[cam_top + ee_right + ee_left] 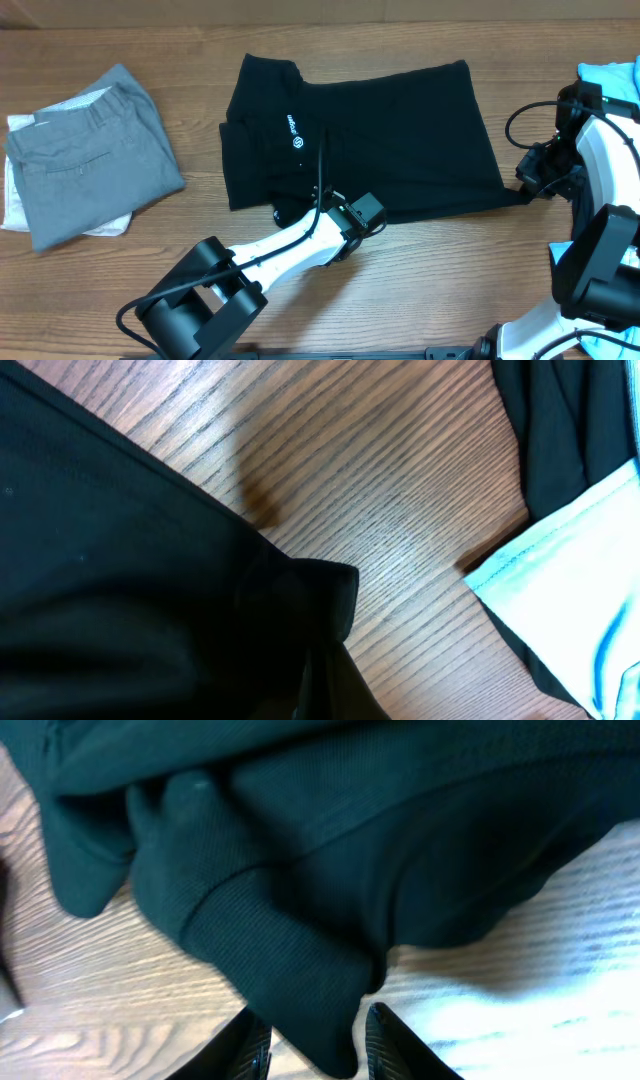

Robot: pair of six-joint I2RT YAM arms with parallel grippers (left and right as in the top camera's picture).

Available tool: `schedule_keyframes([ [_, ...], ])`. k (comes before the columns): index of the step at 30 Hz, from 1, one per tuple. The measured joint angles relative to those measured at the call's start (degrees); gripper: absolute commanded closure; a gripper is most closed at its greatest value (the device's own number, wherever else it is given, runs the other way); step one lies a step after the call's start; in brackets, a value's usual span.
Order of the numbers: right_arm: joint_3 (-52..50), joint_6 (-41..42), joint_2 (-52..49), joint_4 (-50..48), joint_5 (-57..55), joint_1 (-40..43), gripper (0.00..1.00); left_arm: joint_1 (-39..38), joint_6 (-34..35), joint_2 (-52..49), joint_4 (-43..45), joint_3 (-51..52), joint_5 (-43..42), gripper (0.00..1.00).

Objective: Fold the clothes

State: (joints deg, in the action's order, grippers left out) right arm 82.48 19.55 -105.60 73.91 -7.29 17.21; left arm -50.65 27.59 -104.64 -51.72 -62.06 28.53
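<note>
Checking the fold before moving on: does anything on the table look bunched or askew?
Yes. The black shirt lies slightly askew, and its sleeve is bunched up at the near edge, by the left gripper.

A wood-grain table bears a black shirt spread flat at its centre, white logo up. At the left edge, folded grey trousers rest partly on a white cloth; a light-blue garment lies far right.
</note>
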Motion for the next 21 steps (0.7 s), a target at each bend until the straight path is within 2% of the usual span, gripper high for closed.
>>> schedule_keyframes([
  [8, 0.00, 0.04, 0.00, 0.07, 0.00, 0.00, 0.95, 0.02, 0.00, 0.00, 1.22, 1.62, 0.13, 0.66],
  [15, 0.00, 0.02, 0.00, 0.02, 0.00, 0.00, 0.95, 0.02, -0.02, 0.00, 4.31, 1.68, 4.13, 0.63],
  [18, 0.00, 0.04, 0.00, 0.07, 0.00, 0.00, 0.95, 0.02, -0.02, 0.00, 5.31, 1.70, 4.52, 0.67],
  [21, 0.00, 0.04, 0.00, 0.07, 0.00, 0.00, 0.95, 0.02, 0.07, 0.00, 5.20, 1.70, 4.50, 0.77],
])
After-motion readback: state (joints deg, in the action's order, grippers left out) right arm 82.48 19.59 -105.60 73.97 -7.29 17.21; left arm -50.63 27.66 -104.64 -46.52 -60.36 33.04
